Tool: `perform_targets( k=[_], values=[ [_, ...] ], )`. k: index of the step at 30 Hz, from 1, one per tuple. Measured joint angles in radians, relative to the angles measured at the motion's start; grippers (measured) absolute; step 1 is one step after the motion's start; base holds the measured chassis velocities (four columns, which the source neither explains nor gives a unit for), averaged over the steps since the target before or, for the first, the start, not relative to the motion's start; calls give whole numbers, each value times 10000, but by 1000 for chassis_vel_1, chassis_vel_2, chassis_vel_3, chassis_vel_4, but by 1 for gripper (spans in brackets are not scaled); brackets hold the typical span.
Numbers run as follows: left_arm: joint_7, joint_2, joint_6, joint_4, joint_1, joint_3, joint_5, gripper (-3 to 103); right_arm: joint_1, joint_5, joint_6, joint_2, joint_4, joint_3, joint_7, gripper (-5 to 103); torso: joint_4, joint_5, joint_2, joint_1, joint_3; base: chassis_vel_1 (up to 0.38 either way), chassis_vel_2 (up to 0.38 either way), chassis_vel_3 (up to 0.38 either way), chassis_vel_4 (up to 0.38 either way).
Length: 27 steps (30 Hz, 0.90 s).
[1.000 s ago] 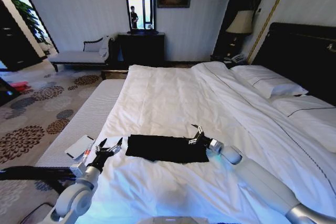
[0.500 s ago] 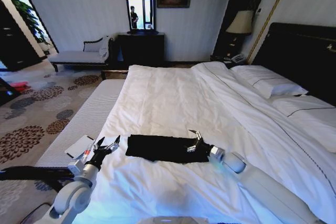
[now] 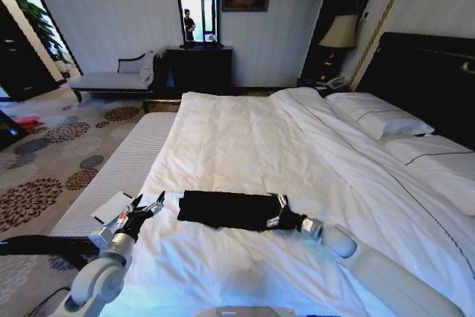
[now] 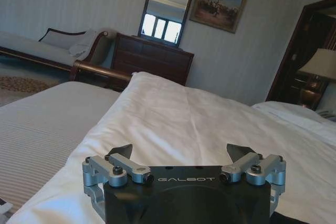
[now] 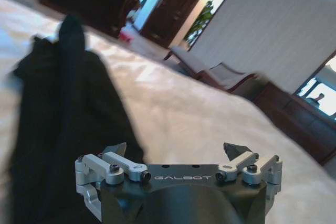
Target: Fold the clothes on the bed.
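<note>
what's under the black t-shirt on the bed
The black T-shirt lies folded into a strip on the bed's white duvet, which shows all around it. Anything directly beneath the fabric is covered and cannot be seen.

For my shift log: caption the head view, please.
Open right gripper at folded black T-shirt's end on bed; open left gripper beside it.

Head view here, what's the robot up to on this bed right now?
A two-armed robot is working on a black T-shirt that lies as a narrow folded strip on the white bed. The right gripper sits at the strip's right end with its fingers open, not clamped on the fabric. The left gripper hovers open just off the shirt's left end, near the mattress edge and apart from the cloth. A flat white card lies on the bench beside the bed.
</note>
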Motion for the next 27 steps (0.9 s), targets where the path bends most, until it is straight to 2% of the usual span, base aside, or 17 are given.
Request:
perform_targets(
  k=[3,6,7,11,15,18,27],
  values=[
    [1,-34,0,-108,144,-108,20,100,564,239,-97,106,-256,-382,49,100,0,2,0,0,0,0,0,0,0],
    [27,-94,-1,-359,521,-399,29,100,1755,387,-144,593,-1197,-1566,63,100,1,6,0,0,0,0,0,0,0],
    [27,-94,-1,-359,521,-399,29,100,1755,387,-144,593,-1197,-1566,63,100,1,6,0,0,0,0,0,0,0],
    [63,-158,-6,-911,1185,-939,-19,100,3443,399,-101,1415,-2375,-3026,73,100,3,4,0,1,1,0,0,0,0],
    [274,-215,-128,-1308,1802,-1297,113,100,4184,475,-107,1953,-2863,-3785,106,100,5,5,-1,2,1,0,0,0,0],
    [405,-310,-220,-1714,2264,-1419,228,100,4426,462,-135,2364,-3160,-4351,142,100,2,4,-1,2,1,0,0,0,0],
    [493,-403,-390,-2289,2635,-1578,442,100,3984,344,-352,2713,-2655,-4826,295,100,-1,3,-1,2,0,0,0,0,0]
  ],
)
